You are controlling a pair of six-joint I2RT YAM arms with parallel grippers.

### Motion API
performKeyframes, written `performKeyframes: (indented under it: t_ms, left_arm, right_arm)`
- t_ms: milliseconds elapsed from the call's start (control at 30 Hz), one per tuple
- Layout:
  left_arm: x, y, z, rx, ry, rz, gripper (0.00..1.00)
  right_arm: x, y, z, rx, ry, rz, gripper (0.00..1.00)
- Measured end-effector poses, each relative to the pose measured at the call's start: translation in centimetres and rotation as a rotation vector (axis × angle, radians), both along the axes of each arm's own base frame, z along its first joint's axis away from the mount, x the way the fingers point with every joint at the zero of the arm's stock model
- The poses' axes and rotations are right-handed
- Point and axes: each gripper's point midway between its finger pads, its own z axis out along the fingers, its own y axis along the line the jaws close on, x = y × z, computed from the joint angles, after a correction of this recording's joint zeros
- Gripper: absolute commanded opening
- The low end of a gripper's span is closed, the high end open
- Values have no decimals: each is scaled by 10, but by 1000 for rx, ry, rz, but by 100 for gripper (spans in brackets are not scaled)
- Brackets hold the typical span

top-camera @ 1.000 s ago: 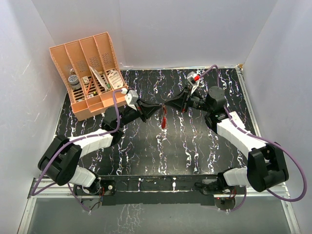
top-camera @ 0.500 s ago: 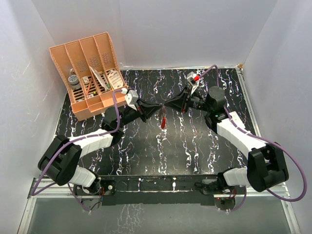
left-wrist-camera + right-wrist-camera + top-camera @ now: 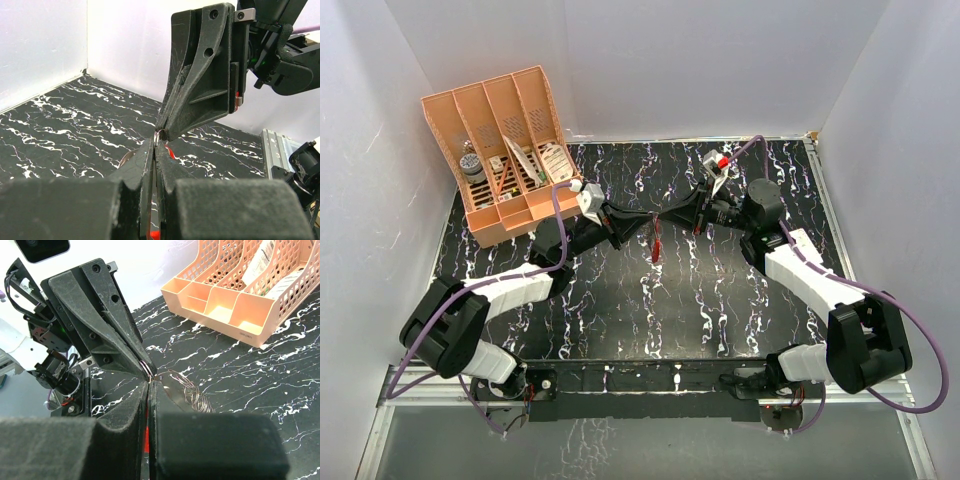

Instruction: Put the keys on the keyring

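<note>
My left gripper [image 3: 651, 220] and right gripper [image 3: 667, 214] meet tip to tip above the table's middle back. In the left wrist view, my left gripper [image 3: 157, 142] is shut on a small metal split ring [image 3: 159, 134], with the right gripper's fingers [image 3: 200, 95] pressed against it. In the right wrist view, my right gripper [image 3: 149, 383] is shut, its tips touching the ring [image 3: 146, 368]. The red keyring loop [image 3: 657, 245] hangs below the tips. A silver flat piece with several wire rings [image 3: 192, 395] dangles beside it.
A peach desk organizer [image 3: 505, 150] with several items stands at the back left, also in the right wrist view [image 3: 240, 300]. White walls close in the black marbled table [image 3: 620, 310] on three sides.
Both grippers stay pinched together at the same spot. The left arm is still and the hanging red loop sits about as high as before.
</note>
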Motion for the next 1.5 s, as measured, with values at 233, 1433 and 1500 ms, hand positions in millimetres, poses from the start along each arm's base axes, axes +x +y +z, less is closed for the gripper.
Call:
performKeyframes:
  t_ms: [233, 1433, 1500]
  left_arm:
    - [0, 0, 2, -11, -5, -2, 0]
    - [14, -7, 17, -178, 0, -28, 0]
    - [12, -6, 21, -184, -9, -29, 0]
  right_arm:
    - [0, 0, 1, 2, -6, 1, 0]
    - [9, -6, 5, 4, -24, -92, 35]
    - [9, -8, 8, 4, -41, -102, 34]
